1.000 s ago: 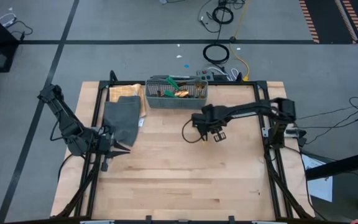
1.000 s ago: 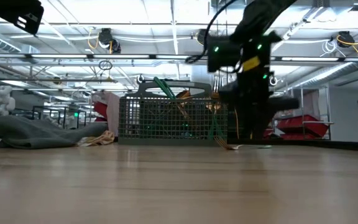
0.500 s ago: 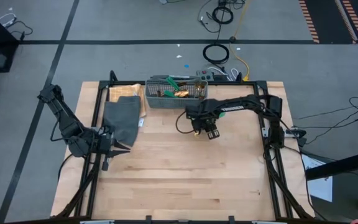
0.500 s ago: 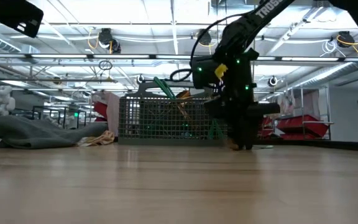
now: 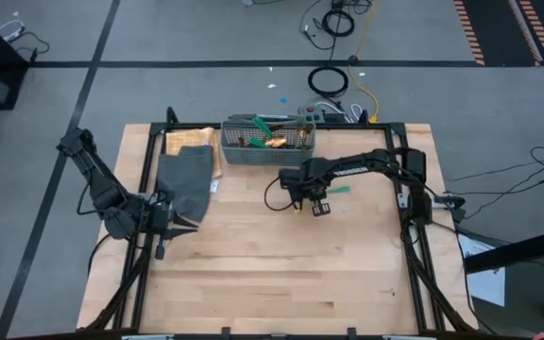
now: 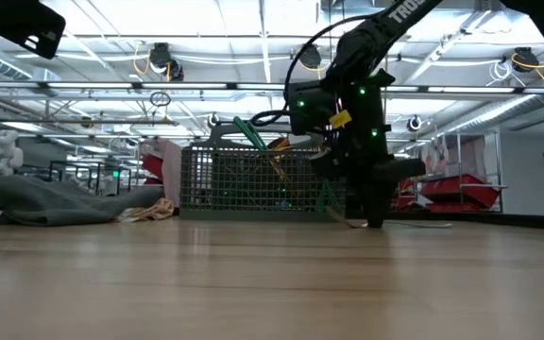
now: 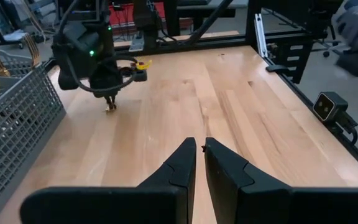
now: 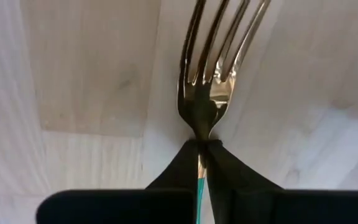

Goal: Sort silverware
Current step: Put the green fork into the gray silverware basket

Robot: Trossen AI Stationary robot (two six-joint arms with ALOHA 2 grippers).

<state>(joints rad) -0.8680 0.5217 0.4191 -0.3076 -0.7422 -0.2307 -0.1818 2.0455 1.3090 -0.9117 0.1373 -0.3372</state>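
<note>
A fork (image 8: 211,68) with a gold head and a green handle (image 5: 339,189) lies on the wooden table, just near of the grey mesh basket (image 5: 268,144). My right gripper (image 5: 307,201) points down over it and is shut on it. The basket stands at the table's far edge with more silverware (image 5: 270,140) sticking up in it. My left gripper (image 7: 199,152) waits at the table's left edge, slightly open with nothing between its fingers. My right gripper pinches the fork's neck (image 8: 201,132), where the gold head meets the green handle, between its two fingertips. The fingers come from above, pointing down, and lie across the fork. The fork lies flat on the table, tines pointing away from the fingers.
A grey folded cloth (image 5: 185,179) lies at the far left, beside the basket. Black frame rails (image 5: 414,236) run along the table's left and right sides. Bare wood (image 5: 272,274) stretches toward the near edge.
My right gripper has come down onto the table, shifting a little toward the left edge, and has shut on the fork's neck. The fork still lies on the wood.
</note>
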